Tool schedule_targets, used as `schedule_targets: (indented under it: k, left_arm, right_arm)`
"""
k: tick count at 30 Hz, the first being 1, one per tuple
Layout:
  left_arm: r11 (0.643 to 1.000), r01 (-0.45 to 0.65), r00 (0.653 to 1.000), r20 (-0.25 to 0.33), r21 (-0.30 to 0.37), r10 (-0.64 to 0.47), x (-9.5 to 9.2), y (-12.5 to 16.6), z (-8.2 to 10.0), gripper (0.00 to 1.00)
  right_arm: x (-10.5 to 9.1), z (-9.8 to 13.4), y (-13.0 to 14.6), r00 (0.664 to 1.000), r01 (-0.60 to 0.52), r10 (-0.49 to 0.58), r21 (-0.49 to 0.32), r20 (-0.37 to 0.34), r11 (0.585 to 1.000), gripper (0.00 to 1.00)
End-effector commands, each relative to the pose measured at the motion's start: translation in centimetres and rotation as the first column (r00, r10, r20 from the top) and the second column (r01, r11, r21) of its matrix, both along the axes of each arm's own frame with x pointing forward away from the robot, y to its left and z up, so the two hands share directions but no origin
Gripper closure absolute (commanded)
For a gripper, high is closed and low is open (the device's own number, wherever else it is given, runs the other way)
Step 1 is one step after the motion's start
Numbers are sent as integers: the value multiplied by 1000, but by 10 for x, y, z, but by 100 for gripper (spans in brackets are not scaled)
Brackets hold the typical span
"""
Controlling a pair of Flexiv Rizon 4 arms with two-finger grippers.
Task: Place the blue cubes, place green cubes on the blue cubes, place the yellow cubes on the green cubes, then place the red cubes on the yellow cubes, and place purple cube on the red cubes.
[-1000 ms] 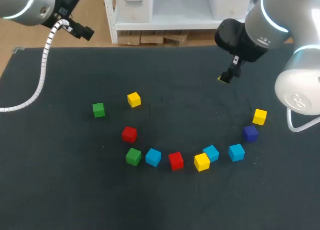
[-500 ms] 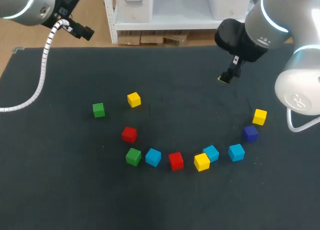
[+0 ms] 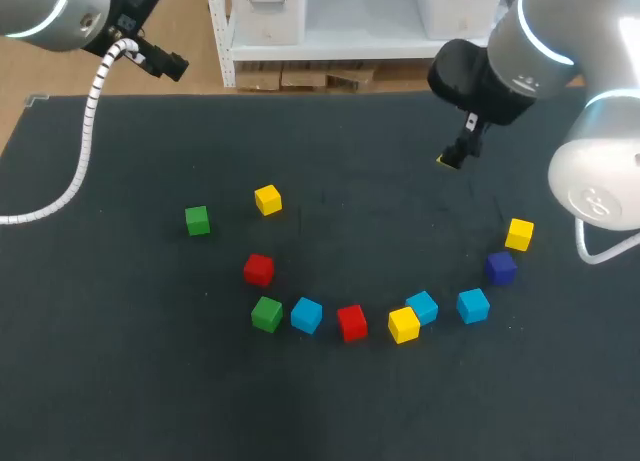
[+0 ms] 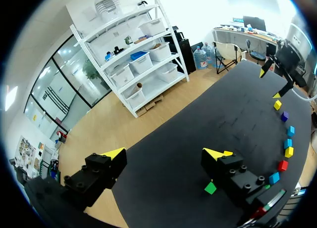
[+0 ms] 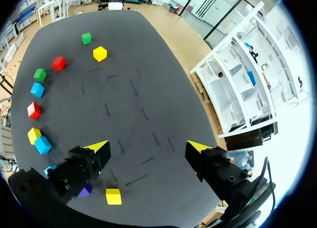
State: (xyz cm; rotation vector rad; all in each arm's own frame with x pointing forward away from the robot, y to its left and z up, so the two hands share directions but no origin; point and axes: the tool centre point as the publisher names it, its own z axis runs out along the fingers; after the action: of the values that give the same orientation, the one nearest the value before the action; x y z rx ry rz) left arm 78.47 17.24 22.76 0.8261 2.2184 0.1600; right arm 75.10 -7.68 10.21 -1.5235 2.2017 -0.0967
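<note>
Hiding behind one finger of the right jaws, the purple cube [image 5: 85, 190] and one blue cube [image 5: 51, 169] show only partly in the right wrist view; right jaws apart, empty, over the far right of the desk [image 3: 330, 151]; left jaws apart, empty, far left; one yellow cube lies below the right jaws; the other cubes [image 3: 351, 322] arc across the near middle, well apart from both.

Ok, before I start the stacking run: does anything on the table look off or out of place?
Nothing stands out. The small coloured cubes lie flat and unstacked on the black table, with one yellow cube touching a blue cube.
</note>
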Motion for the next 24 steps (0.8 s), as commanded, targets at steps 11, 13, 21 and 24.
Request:
schedule_targets:
  k: [11,13,21,24]
  left_arm:
    - [1000,4,1000,0,-2,-4,0,1,0,0]
    - [1000,4,1000,0,-2,-4,0,1,0,0]
    - [1000,4,1000,0,-2,-4,0,1,0,0]
    - [1000,4,1000,0,-2,-4,0,1,0,0]
  right_arm:
    - [-36,21,19,979,-200,191,-144,-72,969,0]
    - [-47,25,19,967,-254,246,-193,-64,948,0]
    - [-84,40,-1,932,-363,351,-257,-93,896,0]
    - [-98,37,-5,911,-412,397,-261,-109,873,0]
